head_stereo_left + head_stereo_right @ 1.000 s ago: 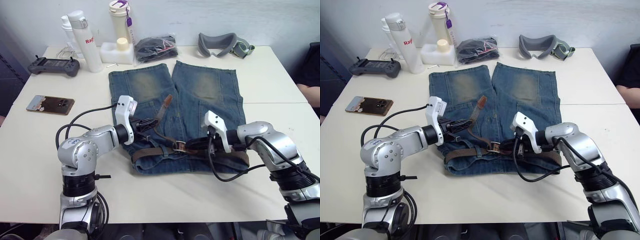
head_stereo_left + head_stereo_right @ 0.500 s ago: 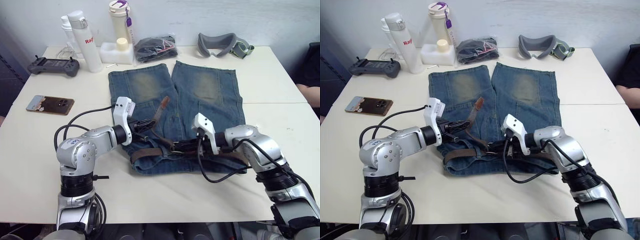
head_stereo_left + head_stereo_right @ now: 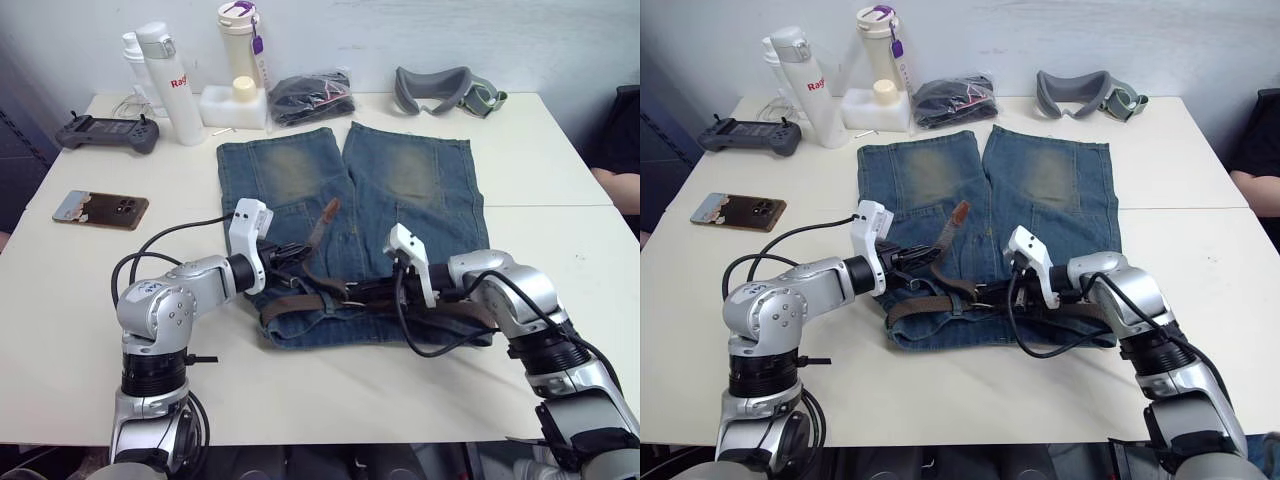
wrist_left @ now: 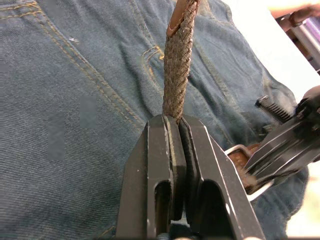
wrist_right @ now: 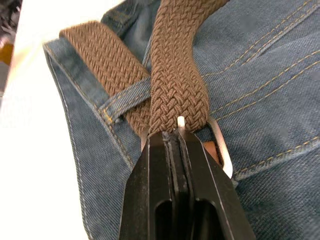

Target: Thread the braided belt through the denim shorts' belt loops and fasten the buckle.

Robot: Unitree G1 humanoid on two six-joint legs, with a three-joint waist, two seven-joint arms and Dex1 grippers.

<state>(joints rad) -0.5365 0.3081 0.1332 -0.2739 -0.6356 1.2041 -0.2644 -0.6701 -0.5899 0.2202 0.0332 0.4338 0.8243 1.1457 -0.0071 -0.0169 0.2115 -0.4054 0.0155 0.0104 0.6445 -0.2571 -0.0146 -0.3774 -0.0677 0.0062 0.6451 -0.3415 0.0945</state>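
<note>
The white tabletop [image 3: 330, 385] carries the denim shorts [image 3: 355, 190], a phone [image 3: 100, 209], a controller [image 3: 107, 131], bottles [image 3: 172, 85], a black bagged bundle [image 3: 312, 97] and goggles [image 3: 447, 89]

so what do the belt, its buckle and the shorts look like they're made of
The braided belt looks like woven brown cord or elastic fabric, matte, with a clear plaited weave; its tip looks like reddish-brown leather. The buckle looks like plain silver-grey metal with a slight shine. The denim shorts are blue denim with tan stitching and faded yellowish patches.
</note>
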